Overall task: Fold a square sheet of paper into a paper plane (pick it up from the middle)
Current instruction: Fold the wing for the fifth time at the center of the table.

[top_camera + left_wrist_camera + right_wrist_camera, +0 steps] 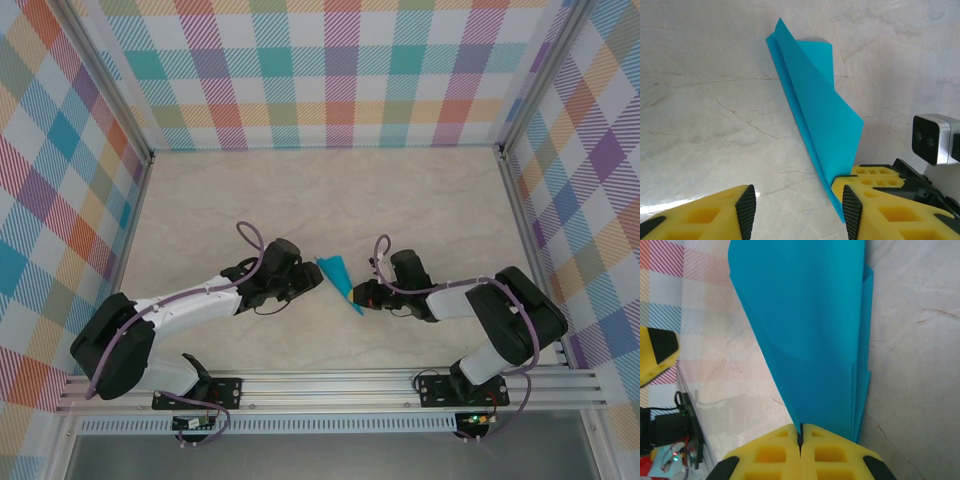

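One sheet [805,330] edge clamped in right tool [801,440]; open table [400,200] all around.

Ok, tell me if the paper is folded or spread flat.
Folded: the paper shows stacked layers along a long crease, one end pinched in the right hand.

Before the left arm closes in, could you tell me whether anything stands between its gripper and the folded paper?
Nothing visible does: the open left gripper faces the folded paper across the table; the right gripper pinches its end.
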`<action>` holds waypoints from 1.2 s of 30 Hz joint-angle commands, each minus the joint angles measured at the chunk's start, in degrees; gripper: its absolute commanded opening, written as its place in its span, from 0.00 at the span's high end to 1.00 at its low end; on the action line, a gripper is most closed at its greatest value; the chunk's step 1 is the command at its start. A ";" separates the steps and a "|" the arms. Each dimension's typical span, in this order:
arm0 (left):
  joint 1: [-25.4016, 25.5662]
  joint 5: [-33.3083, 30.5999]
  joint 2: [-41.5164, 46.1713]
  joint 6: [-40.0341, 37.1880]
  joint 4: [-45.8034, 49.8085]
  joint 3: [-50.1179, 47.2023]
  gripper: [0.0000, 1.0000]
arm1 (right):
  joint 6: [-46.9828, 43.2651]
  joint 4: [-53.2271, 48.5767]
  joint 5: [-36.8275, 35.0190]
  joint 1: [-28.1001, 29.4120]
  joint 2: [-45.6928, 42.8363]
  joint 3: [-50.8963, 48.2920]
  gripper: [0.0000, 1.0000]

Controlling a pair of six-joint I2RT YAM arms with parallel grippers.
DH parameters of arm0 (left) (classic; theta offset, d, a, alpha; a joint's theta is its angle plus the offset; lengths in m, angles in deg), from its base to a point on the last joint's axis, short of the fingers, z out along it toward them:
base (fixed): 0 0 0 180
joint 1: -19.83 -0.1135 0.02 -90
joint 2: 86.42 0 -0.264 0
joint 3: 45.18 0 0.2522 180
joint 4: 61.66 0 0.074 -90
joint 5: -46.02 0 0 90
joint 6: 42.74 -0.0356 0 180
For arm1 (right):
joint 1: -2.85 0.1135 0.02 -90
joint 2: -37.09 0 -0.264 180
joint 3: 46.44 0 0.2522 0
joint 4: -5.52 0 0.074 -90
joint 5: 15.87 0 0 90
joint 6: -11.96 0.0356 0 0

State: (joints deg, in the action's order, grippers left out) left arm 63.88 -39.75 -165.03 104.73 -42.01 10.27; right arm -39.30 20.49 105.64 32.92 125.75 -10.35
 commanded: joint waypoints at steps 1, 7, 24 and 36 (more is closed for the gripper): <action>0.16 2.27 -2.13 -0.21 -3.52 -0.34 0.55 | 5.01 4.87 3.99 -1.67 0.41 -1.17 1.00; 0.89 5.56 -6.29 -0.87 -8.99 0.75 0.61 | 8.89 8.67 6.38 -3.52 2.85 -1.61 1.00; 1.95 10.28 -18.48 -0.87 -20.72 7.10 0.63 | 10.02 8.86 7.12 -5.45 6.17 -2.19 1.00; 1.92 10.01 -24.64 -1.48 -24.09 9.84 0.64 | 10.54 9.17 7.60 -6.42 6.70 -2.64 1.00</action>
State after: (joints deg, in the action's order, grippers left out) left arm 65.17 -29.87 -188.83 104.58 -64.17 17.90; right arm -29.13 28.05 112.15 26.84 131.56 -12.12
